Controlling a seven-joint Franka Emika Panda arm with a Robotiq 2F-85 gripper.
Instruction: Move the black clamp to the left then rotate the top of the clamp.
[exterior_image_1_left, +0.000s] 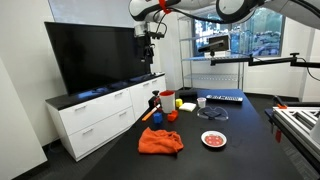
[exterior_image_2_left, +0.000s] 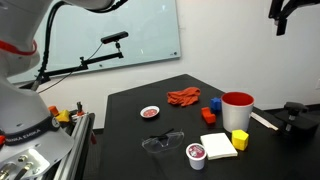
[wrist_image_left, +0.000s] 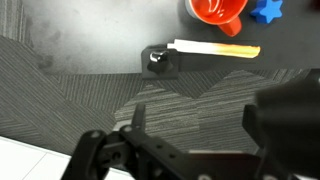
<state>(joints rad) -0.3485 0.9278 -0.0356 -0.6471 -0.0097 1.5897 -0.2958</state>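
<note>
The black clamp (wrist_image_left: 157, 58) sits near the edge of the dark table, with a pale wooden bar (wrist_image_left: 215, 48) sticking out from it. It also shows in both exterior views (exterior_image_2_left: 295, 118) (exterior_image_1_left: 153, 106), beside the red cup (exterior_image_2_left: 237, 108). My gripper (wrist_image_left: 200, 115) is open and empty, its two black fingers spread wide. It hangs high above the clamp, well clear of the table, in both exterior views (exterior_image_1_left: 148, 38) (exterior_image_2_left: 282, 15).
On the table are the red cup (wrist_image_left: 215, 10), a blue piece (wrist_image_left: 268, 10), an orange cloth (exterior_image_2_left: 183, 97), a small plate (exterior_image_2_left: 150, 112), safety glasses (exterior_image_2_left: 162, 144), a white cup (exterior_image_2_left: 197, 154), a white block (exterior_image_2_left: 218, 145) and a yellow block (exterior_image_2_left: 239, 139). A TV (exterior_image_1_left: 95, 55) on a white cabinet (exterior_image_1_left: 100, 115) stands beside the table.
</note>
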